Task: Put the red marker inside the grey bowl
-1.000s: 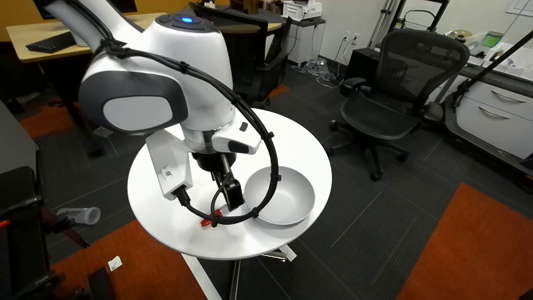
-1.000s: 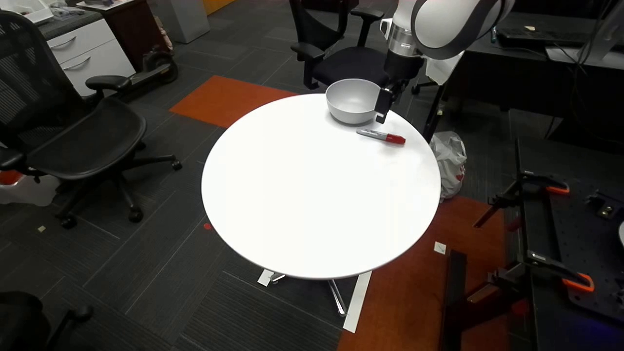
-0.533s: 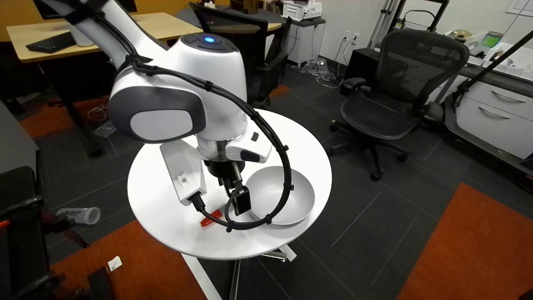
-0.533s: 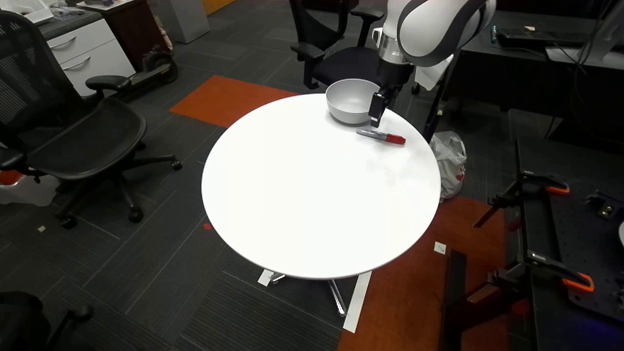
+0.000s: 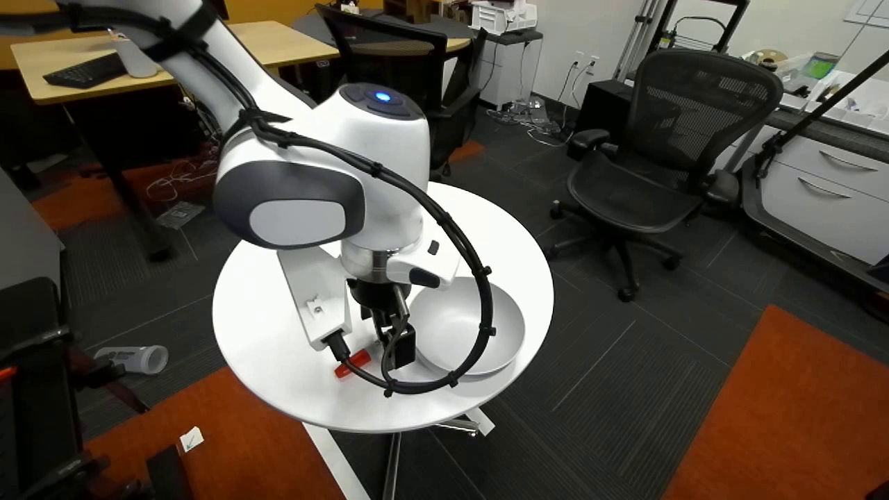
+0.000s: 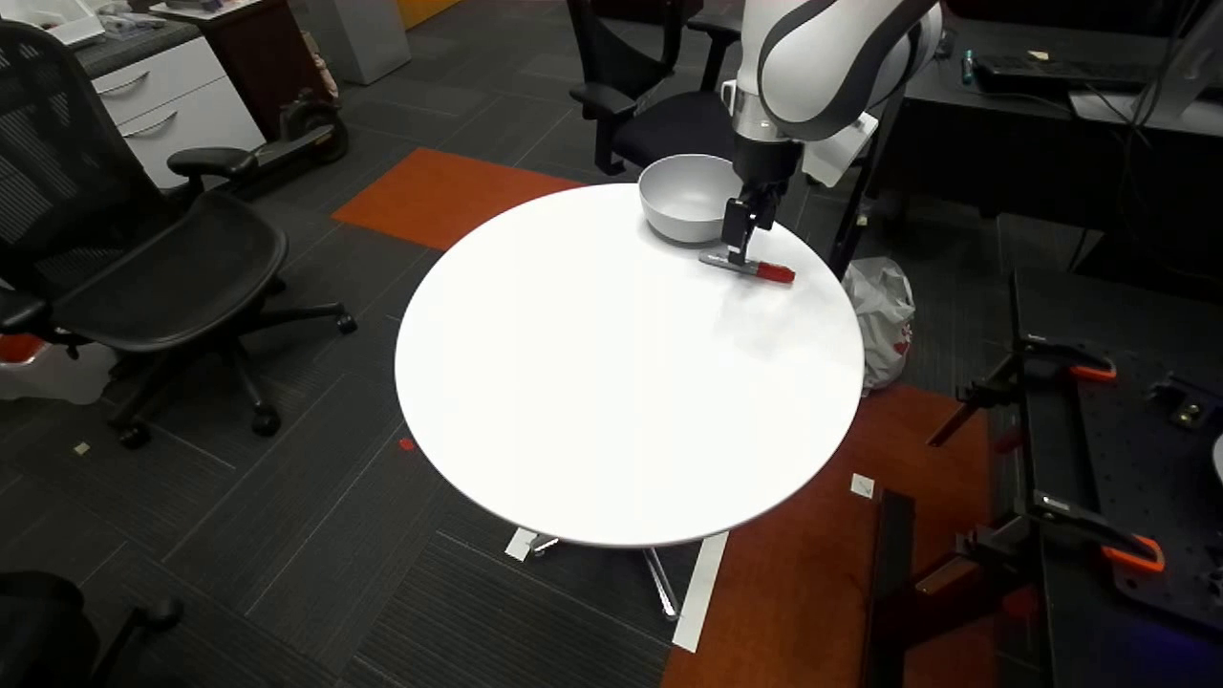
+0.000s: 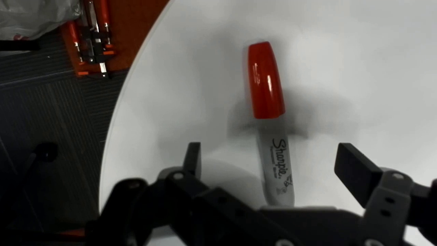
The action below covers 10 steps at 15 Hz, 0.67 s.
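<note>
Carefully line up the claw [image 7: 270, 157], spread apart to either side of the red marker [image 7: 272, 124] on the desk [image 6: 592, 382] near the grey bowl [image 6: 683, 201], or risk pinching off the middle and tilting or dropping it mid-carry.

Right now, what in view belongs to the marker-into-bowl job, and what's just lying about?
Belongs to the job:
red marker, lying on the white table
grey bowl, on the same table
gripper, open, marker not yet gripped

Just lying about:
greyish container, on its side
plastic bag
keyboard
</note>
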Tool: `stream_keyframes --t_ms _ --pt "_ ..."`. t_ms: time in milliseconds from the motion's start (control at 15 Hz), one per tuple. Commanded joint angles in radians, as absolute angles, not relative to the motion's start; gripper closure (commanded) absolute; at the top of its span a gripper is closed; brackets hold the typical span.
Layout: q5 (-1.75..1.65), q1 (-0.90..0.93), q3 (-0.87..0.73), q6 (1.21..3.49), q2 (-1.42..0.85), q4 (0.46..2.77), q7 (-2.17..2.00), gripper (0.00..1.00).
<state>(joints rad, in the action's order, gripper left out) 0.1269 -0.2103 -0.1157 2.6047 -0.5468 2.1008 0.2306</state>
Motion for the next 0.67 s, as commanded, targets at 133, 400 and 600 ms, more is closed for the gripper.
stream_keyframes --t_ms 133,400,600 --pt "0.114 -0.233 -0.097 2.527 -0.591 2.031 0.202 0.0" --pt "0.112 -0.232 -0.099 2.513 -0.613 2.013 0.2 0.0" --pt "0.106 -0.228 -0.102 2.514 -0.628 2.007 0.199 0.27"
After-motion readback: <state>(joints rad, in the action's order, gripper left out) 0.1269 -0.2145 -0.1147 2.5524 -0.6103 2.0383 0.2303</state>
